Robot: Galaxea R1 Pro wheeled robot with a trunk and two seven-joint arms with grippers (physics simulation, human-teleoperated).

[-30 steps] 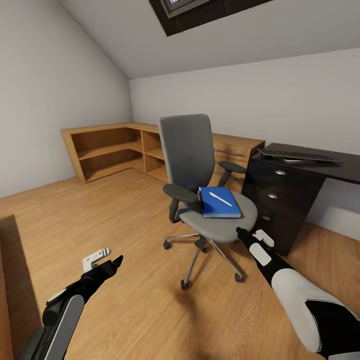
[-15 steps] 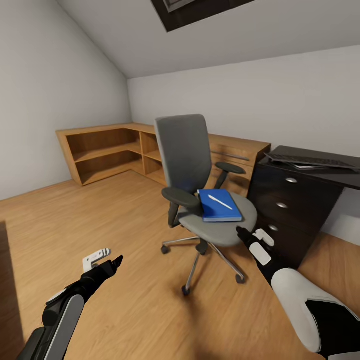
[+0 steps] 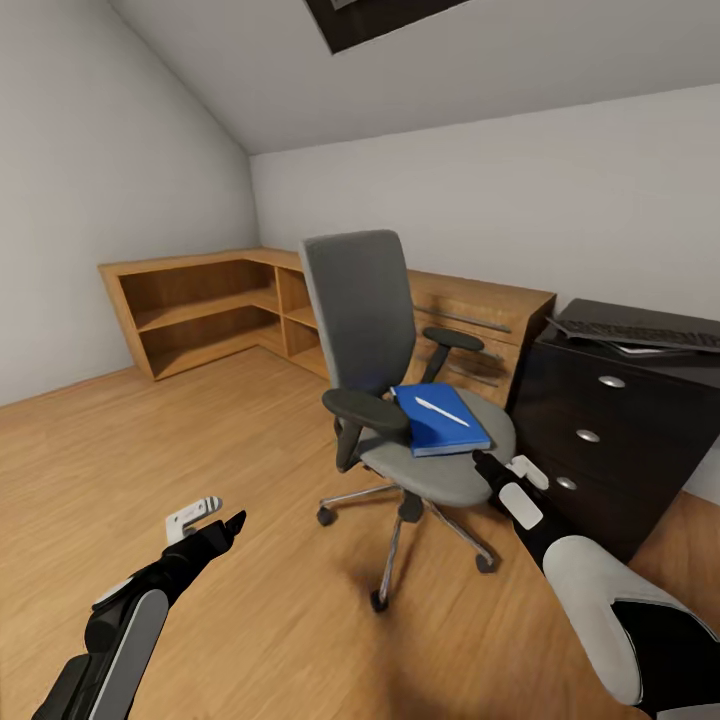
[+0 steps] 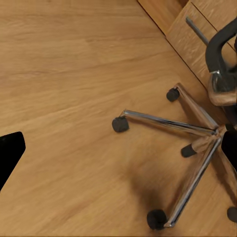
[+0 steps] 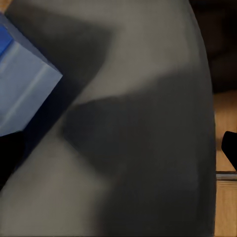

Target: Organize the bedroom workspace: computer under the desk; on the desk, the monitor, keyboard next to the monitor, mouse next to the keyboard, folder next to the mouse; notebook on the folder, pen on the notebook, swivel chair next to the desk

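Where the grey swivel chair stands at the centre of the head view, we see a padded seat and tall back, black armrests, and a chrome star base on dark casters. On its seat lies the bright blue folder, flat and rectangular, with the slim white pen resting aslant on its top. At the right edge of the frame stands the black desk, with three round-knobbed drawers, and on its top lies the slim black keyboard. Behind the chair, a light wooden shelf unit runs along the wall at middle left. We can read no brand, label or writing on any of these.

Our right gripper sits just below and right of the folder, at the seat's front edge; in the right wrist view the folder's blue corner lies at upper left, off to one side of the jaws, over the grey seat. Whether those jaws are parted we cannot tell. Our left gripper hangs over bare wooden floor at lower left, well apart from the chair, fingers spread and holding nothing.
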